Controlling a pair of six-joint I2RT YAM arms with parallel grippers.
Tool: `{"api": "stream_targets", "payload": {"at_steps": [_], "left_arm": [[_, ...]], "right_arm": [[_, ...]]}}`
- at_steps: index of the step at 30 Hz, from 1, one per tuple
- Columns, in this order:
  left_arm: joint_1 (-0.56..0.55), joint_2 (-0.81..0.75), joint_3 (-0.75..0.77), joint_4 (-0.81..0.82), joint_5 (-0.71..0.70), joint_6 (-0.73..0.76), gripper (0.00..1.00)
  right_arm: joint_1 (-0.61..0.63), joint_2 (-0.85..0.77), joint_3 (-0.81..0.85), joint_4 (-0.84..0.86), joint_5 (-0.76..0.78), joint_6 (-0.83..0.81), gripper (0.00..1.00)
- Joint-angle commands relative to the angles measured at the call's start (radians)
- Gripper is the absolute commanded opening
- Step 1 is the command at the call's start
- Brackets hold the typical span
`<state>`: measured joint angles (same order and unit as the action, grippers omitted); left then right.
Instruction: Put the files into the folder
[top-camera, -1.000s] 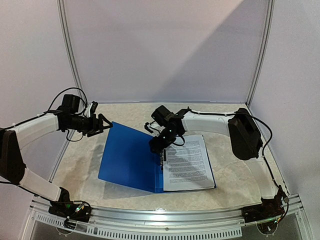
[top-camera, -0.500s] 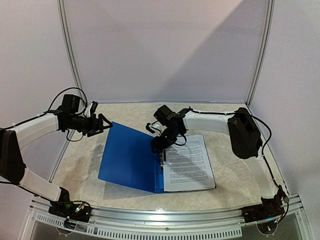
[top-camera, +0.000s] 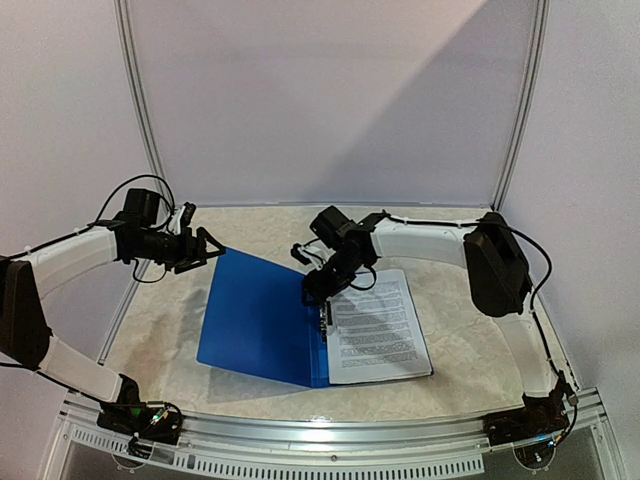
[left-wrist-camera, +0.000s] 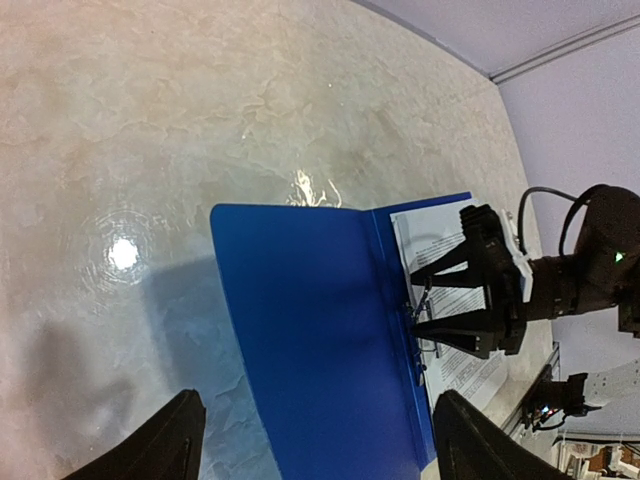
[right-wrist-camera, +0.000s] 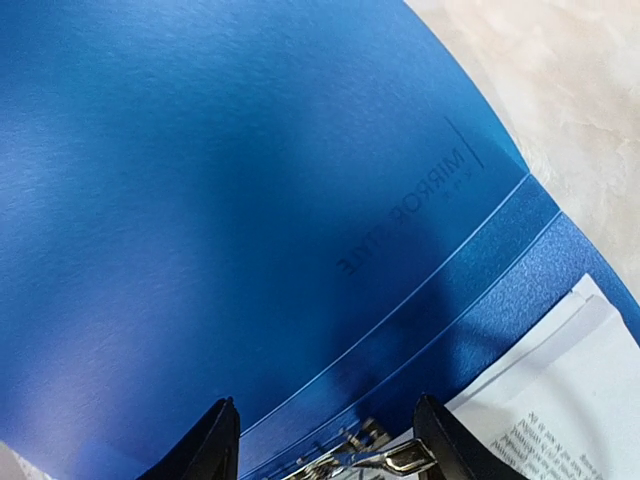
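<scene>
Under lilac walls (top-camera: 330, 100), folder (top-camera: 260, 315) lies on marbled tabletop (top-camera: 160, 330).

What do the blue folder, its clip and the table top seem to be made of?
The folder looks like thin plastic: a fine grain, soft sheen and embossed lettering. The clip at its spine seems bright metal, since it glints silver. The table shows a glossy, marble-like pattern with a reflected light spot; whether it is stone or a laminate cannot be told.

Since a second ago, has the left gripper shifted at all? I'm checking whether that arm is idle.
No. The left gripper stays open, hovering at the same spot just off the folder's far left corner.
</scene>
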<state>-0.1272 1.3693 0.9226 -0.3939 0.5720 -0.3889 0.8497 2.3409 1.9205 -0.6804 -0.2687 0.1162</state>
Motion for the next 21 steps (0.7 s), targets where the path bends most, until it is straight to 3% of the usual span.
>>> {"api": "stream_targets", "payload": {"at_steps": [1,16,21], "left_arm": [[0.001,0.002,-0.005,0.017,0.006,0.01,0.8],[0.001,-0.001,-0.005,0.019,0.006,0.012,0.8],[0.002,-0.006,-0.005,0.017,0.004,0.013,0.81]], "right_arm": [[-0.002,-0.09,-0.047,0.032,-0.046,0.024,0.6],[0.066,-0.217,-0.206,-0.018,-0.043,0.025,0.59],[0.092,-0.311,-0.268,-0.023,0.057,0.033,0.62]]}}
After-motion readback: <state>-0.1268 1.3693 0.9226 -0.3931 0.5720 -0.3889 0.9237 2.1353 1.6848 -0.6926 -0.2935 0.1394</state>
